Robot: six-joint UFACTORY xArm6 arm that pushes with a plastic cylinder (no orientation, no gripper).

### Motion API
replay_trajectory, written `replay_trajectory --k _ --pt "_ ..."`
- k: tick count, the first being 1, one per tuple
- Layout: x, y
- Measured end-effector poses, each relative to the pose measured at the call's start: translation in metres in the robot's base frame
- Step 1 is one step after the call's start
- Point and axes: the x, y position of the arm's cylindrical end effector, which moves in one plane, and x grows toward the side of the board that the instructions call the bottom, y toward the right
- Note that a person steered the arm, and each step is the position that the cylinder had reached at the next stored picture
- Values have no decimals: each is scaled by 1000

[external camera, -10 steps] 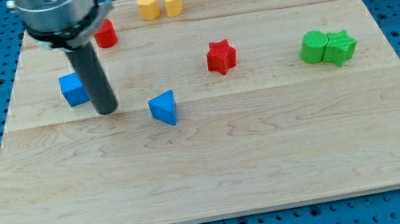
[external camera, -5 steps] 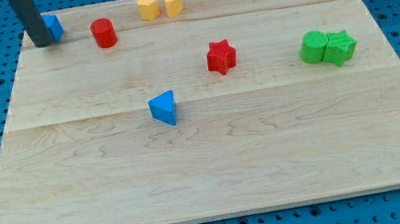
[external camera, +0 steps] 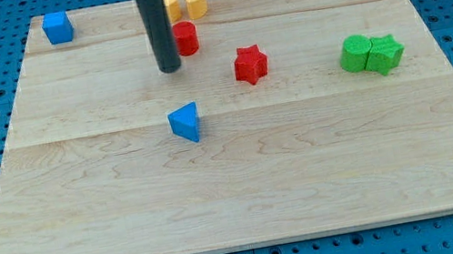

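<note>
Blue pegboard is surrounding a pale wooden board [external camera: 245,179], on which all the blocks are being carried; a red strip of surface is showing at the view's top corners.

No jaws are fitted, so no open or closed state is applicable; the rod is ending in my tip [external camera: 170,67], which is being held against the board at the left side of the red cylinder [external camera: 185,39], touching it or just beside it; contact cannot be confirmed.

Blocks, from larger group to single pieces:
- two green blocks [external camera: 371,54] are lying touching each other near the view's right edge; the right one appears star-shaped;
- two yellow blocks [external camera: 195,2] are sitting side by side at the view's top, the left one partly hidden behind the rod;
- a red star [external camera: 249,64] is lying right of my tip, apart from it;
- a blue triangular block [external camera: 185,122] is lying below my tip, apart;
- a blue cube [external camera: 57,28] is sitting at the top left corner.

Handling, as judged: the blocks are appearing small, rigid and light, sliding readily on smooth wood; the cylinder is likely to turn under a push not applied through its centre.
</note>
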Motion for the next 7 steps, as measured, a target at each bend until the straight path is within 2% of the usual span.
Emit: replay_trajectory --k 1,2,3,5,7 --pt "45 75" --pt "86 62" --pt "98 48" --pt "88 -12" --pt "96 -31"
